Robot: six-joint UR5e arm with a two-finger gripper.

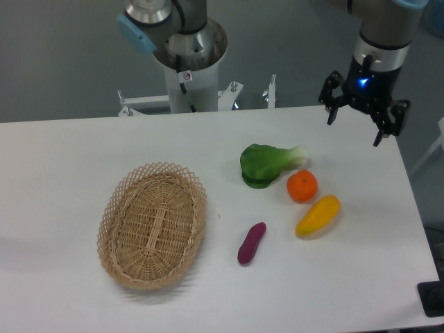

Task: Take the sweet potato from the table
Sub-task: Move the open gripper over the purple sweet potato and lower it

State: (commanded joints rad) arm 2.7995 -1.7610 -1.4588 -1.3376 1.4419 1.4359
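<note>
Arm (173,28): silver-grey tubular links, light-blue joint cap, white cylindrical base with black cable. Gripper (354,132): black, two fingers, blue light glowing on its wrist.

Wicker basket (152,225) left; right of it green vegetable (263,164), orange (302,186) just beside, yellow fruit (318,216) below orange.

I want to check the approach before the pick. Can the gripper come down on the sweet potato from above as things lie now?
Probably yes. The sweet potato lies alone on the table, apart from the basket and the yellow fruit. Nothing covers it. The gripper hangs open, over the far right corner.
</note>
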